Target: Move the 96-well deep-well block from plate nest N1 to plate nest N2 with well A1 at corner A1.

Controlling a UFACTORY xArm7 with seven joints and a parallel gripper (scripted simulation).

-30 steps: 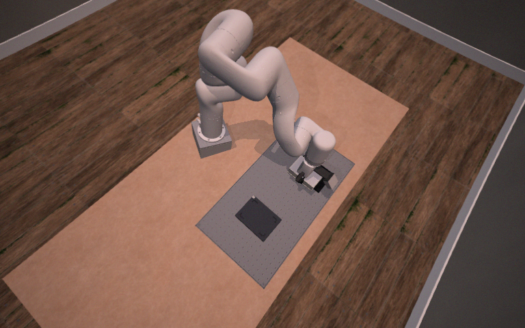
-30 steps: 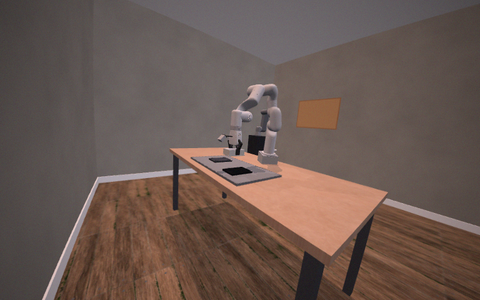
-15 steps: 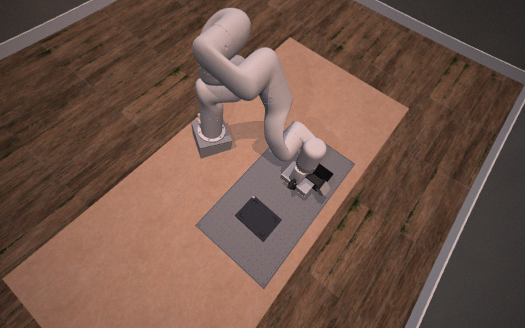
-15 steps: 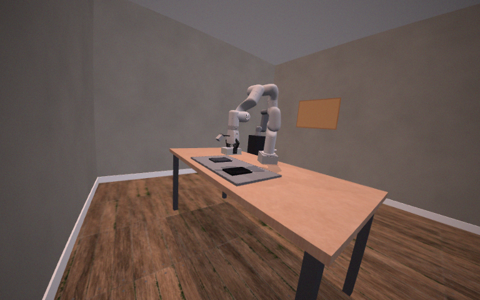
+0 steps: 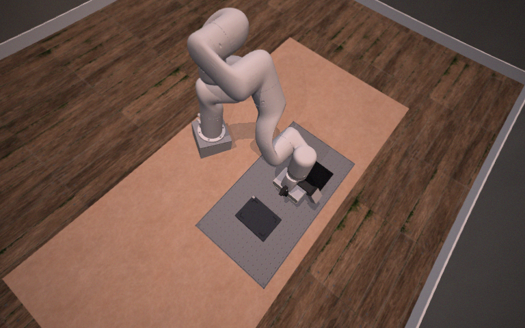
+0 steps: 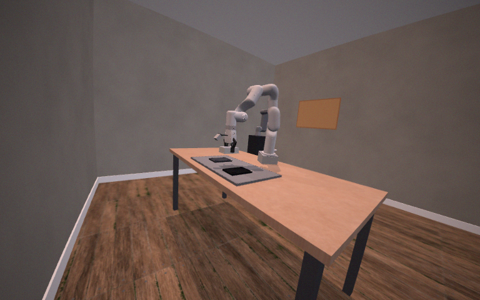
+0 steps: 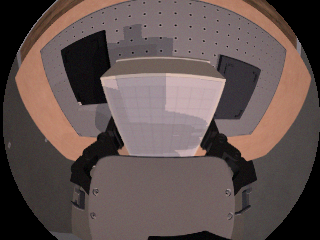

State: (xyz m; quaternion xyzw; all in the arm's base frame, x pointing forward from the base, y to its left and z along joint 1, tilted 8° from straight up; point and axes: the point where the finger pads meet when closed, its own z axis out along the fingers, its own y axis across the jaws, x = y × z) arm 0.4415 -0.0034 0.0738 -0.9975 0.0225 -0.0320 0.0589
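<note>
Above the grey breadboard (image 5: 247, 247), gripper (image 5: 298, 192) clamps the pale deep-well block (image 7: 163, 110), lifted clear of the plate. Block hangs between black nest N1 (image 5: 321, 173) and dark nest N2 (image 5: 258, 218), about midway. Both nests bare. Arm base (image 5: 201, 148) sits on tan table (image 5: 115, 247).

Count of items in view: one robot arm (image 5: 266, 100) carrying one gripper (image 7: 162, 150), one 96-well deep-well block (image 7: 162, 110), and two dark plate nests, one (image 5: 258, 217) and the other (image 5: 319, 174). One grey perforated base plate (image 5: 240, 247) lies on one table (image 6: 311, 208). One orange board (image 6: 318, 113) hangs on the wall.
</note>
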